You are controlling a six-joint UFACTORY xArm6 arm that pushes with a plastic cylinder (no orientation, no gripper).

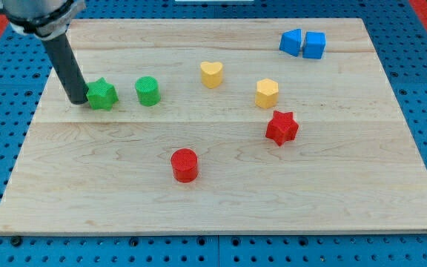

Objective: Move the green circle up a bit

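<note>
The green circle (pixel 147 90) stands on the wooden board in the view's upper left. A green star (pixel 101 95) lies just to its left. My tip (pixel 77 101) rests on the board right at the green star's left side, touching or nearly touching it. The dark rod rises from there toward the view's top left. The green star lies between my tip and the green circle.
A yellow heart (pixel 212 74) and a yellow hexagon (pixel 267 93) lie right of the green circle. A red star (pixel 281 127) and a red circle (pixel 184 165) lie lower. Two blue blocks (pixel 302 44) sit at the top right. The board's edge (pixel 21 141) runs down the left.
</note>
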